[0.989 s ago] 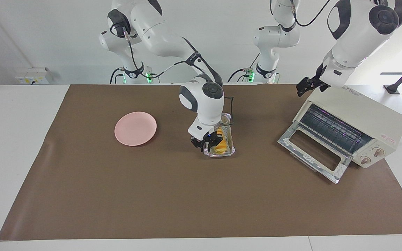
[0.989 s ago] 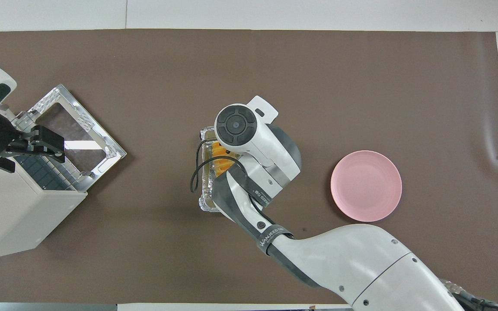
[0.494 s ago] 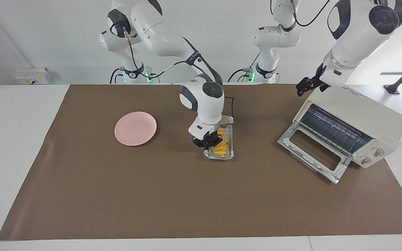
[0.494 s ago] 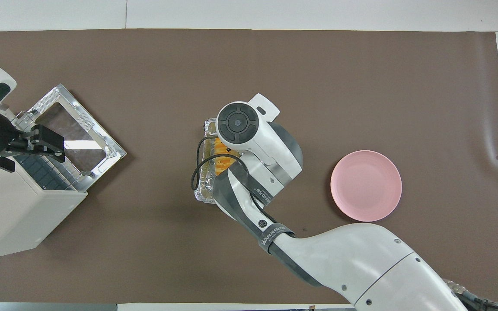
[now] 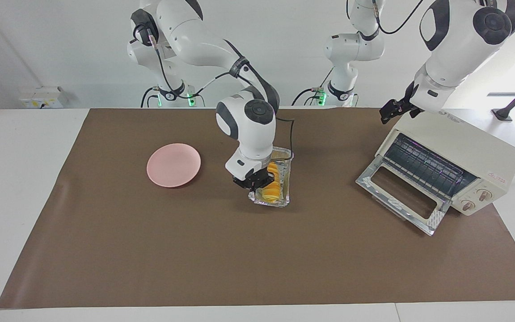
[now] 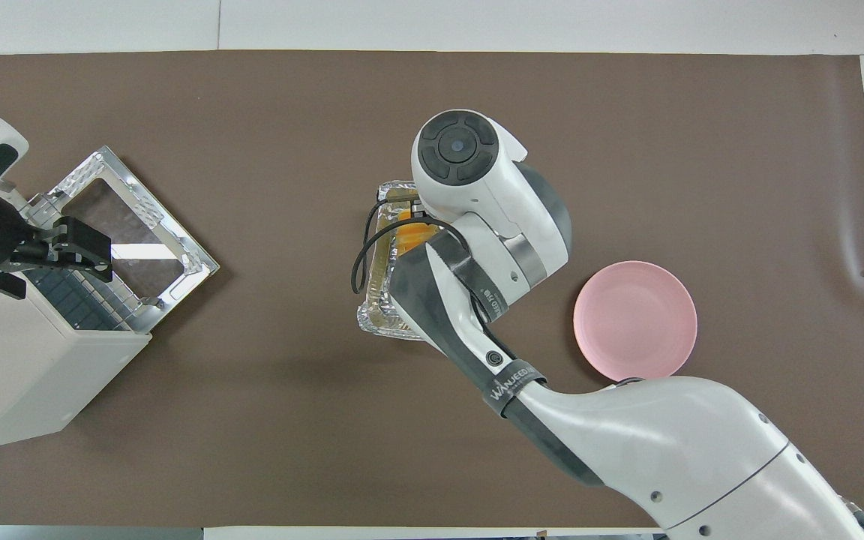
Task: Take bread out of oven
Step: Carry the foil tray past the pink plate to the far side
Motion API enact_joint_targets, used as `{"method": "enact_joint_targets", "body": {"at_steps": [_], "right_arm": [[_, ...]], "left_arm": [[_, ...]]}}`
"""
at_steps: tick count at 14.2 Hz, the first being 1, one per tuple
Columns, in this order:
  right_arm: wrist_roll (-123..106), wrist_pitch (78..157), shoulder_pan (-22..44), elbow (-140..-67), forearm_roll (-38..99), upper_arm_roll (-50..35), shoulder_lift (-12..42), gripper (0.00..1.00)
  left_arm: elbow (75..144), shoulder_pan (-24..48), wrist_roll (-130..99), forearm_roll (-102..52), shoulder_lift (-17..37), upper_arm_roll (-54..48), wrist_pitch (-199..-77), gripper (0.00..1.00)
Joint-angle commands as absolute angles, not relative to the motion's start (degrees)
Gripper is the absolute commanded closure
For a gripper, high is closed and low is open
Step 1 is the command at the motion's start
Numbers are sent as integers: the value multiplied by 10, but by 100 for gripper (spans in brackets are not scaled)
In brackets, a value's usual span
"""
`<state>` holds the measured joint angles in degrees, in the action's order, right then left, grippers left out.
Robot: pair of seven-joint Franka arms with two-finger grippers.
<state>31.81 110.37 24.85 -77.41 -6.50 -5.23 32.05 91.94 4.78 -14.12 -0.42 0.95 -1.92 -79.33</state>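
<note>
One foil tray (image 5: 283, 179) with bread (image 5: 272, 183), shifted plateward, right gripper (image 5: 254, 183) clamped.

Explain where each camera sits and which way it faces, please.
Facing view: high across the table, looking at both robots; parts of the arms and bases show, right pincer at the foil tray.
Overhead view: above the robots' end, looking steeply down; right arm and left pincer show.
Both share the oven, bread and pink plate.
</note>
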Motion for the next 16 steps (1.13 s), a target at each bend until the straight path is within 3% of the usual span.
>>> {"method": "enact_joint_targets", "body": {"at_steps": [1,3,11,16], "right_arm": [[248,1047,195,-717,-25,-58,320,100],[207,1032,150,-689,-14,-58,325,100],[13,1059,7,-689,-20,-54,354,100],[-12,1096,-20,-675,-38,-38,400,100]], "left_arm": [[926,44,-139,-11,3,-19,-796,0],[926,44,-139,-11,3,-19,-796,0],[926,44,-140,-11,3,-19,-796,0],[926,44,-140,-11,3,-19,-796,0]]}}
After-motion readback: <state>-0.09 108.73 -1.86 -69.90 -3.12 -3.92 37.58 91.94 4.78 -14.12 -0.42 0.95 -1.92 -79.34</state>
